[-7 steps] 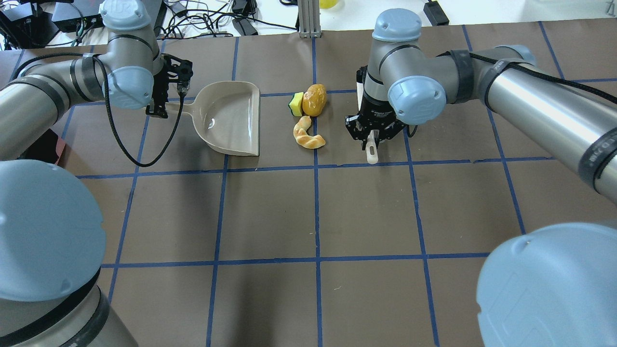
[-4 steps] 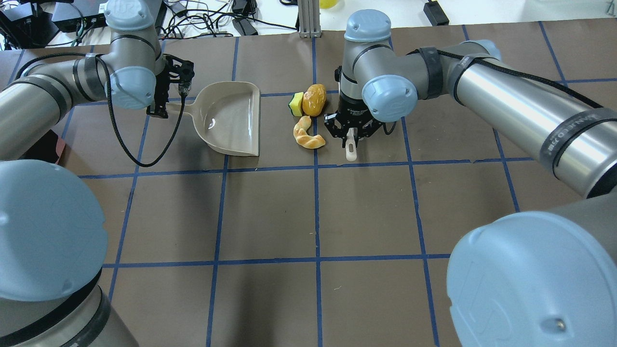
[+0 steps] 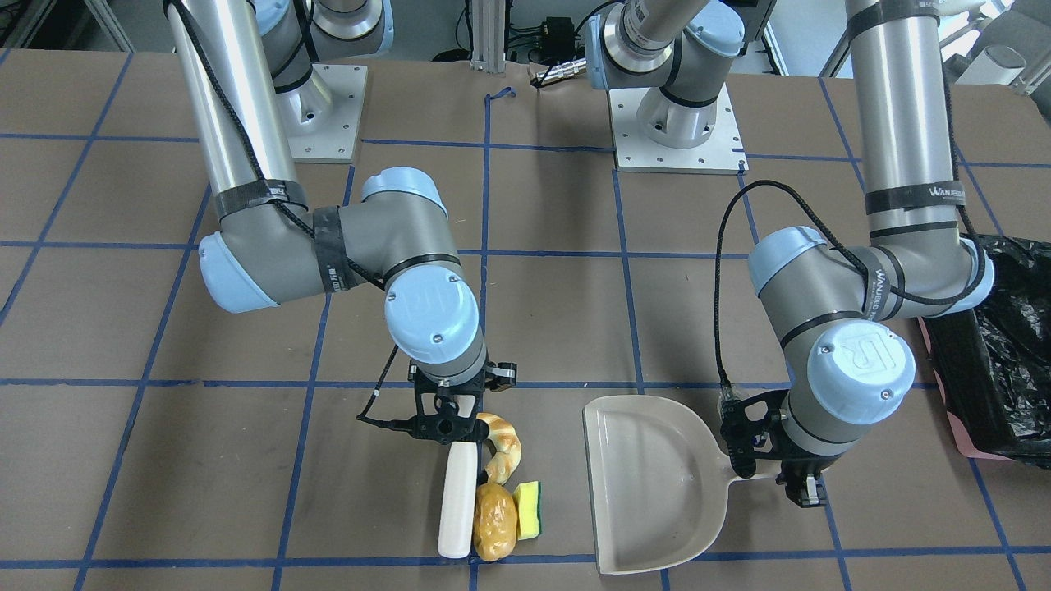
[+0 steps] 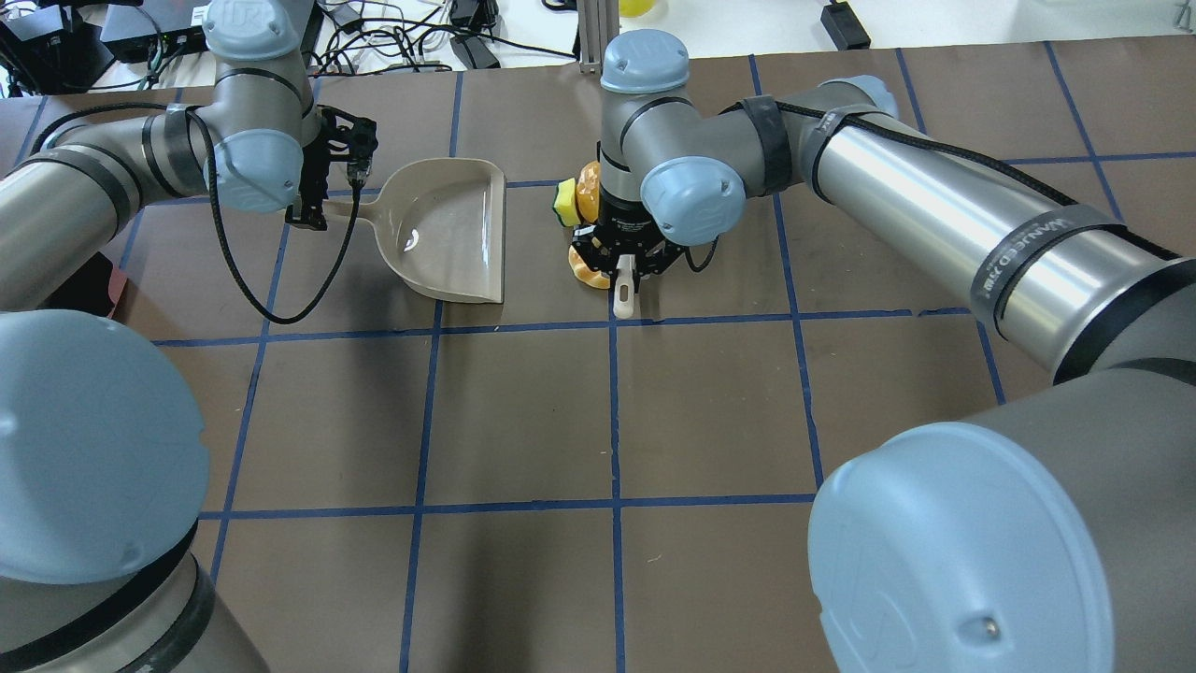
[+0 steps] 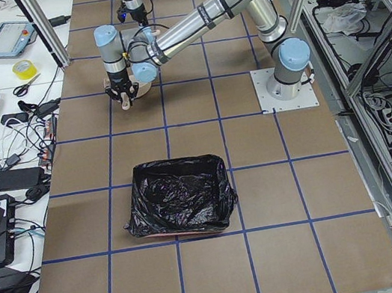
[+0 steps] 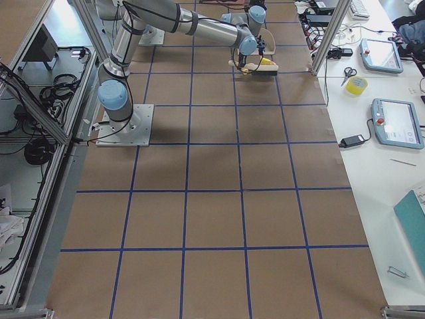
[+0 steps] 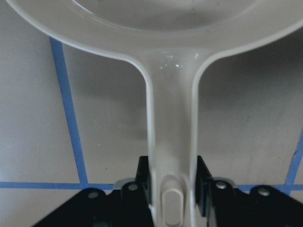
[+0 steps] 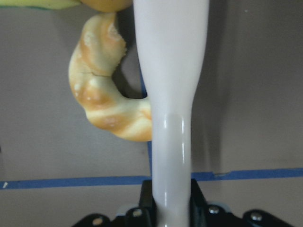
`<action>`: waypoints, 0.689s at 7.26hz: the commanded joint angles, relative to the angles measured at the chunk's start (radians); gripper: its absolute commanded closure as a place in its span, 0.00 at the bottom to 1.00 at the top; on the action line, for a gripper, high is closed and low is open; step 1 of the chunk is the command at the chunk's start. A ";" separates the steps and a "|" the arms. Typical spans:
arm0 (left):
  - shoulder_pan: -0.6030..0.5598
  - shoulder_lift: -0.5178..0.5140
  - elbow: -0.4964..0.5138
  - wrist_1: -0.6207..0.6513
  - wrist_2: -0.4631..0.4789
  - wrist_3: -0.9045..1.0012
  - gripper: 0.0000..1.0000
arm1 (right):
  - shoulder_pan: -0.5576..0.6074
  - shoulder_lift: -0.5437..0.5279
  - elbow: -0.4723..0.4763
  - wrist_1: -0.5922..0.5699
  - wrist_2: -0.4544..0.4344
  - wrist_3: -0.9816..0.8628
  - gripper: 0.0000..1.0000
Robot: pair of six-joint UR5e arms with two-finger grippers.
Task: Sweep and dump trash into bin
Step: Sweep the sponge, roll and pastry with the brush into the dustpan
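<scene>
The croissant (image 3: 502, 447), the brown potato lump (image 3: 495, 532) and the yellow-green sponge (image 3: 529, 509) lie close together on the table. My right gripper (image 3: 447, 427) is shut on a white brush (image 3: 457, 501), which lies against the croissant (image 8: 102, 99) and the potato on the side away from the dustpan. My left gripper (image 3: 780, 476) is shut on the handle (image 7: 170, 142) of the beige dustpan (image 4: 448, 229), which rests flat with its open edge toward the trash. From overhead my right wrist hides part of the trash. The bin (image 5: 181, 197) stands beyond my left arm.
The bin's black bag (image 3: 1002, 353) is well in from the table edge, right behind my left elbow. Blue tape lines grid the brown table. Cables and devices lie past the far edge (image 4: 402, 37).
My right arm has moved left with the brush, from a gap beside the trash to touching the croissant and potato. The left arm and dustpan have not moved.
</scene>
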 commanded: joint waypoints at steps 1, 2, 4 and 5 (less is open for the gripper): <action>0.000 0.000 0.000 0.000 -0.002 -0.001 0.96 | 0.061 0.051 -0.069 -0.003 0.038 0.091 1.00; 0.000 0.000 0.000 0.000 -0.004 -0.001 0.96 | 0.086 0.065 -0.086 -0.008 0.061 0.131 1.00; 0.000 0.000 0.000 0.000 -0.008 -0.001 0.96 | 0.136 0.100 -0.147 -0.006 0.063 0.176 1.00; 0.000 0.000 0.000 0.000 -0.008 -0.003 0.96 | 0.164 0.123 -0.173 -0.008 0.063 0.210 1.00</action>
